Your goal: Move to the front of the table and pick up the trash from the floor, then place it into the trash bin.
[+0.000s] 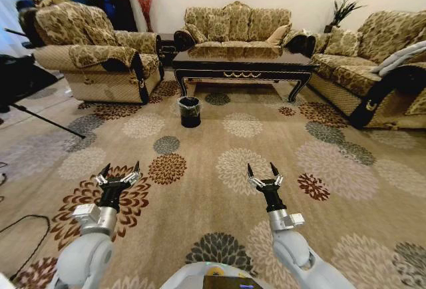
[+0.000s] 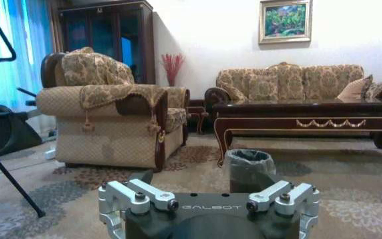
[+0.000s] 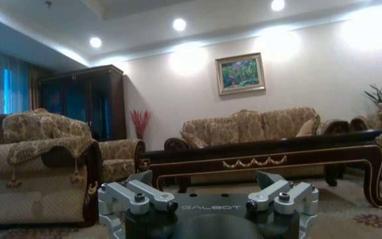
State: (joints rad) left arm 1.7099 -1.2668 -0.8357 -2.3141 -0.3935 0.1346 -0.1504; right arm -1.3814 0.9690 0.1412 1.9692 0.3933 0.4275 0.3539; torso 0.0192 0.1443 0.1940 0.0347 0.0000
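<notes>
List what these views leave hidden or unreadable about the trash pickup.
- Trash: none identifiable on the carpet in the head view.
- Trash bin contents: hidden by its rim and liner, head view; left wrist view sees its side.
- Floor beneath the coffee table: shadowed and too far off, head view.

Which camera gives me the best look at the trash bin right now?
The left wrist view: the trash bin stands close and large, its liner plain around the rim, beside the table leg. The head view shows the bin smaller and farther off, on the carpet before the table's left corner.
</notes>
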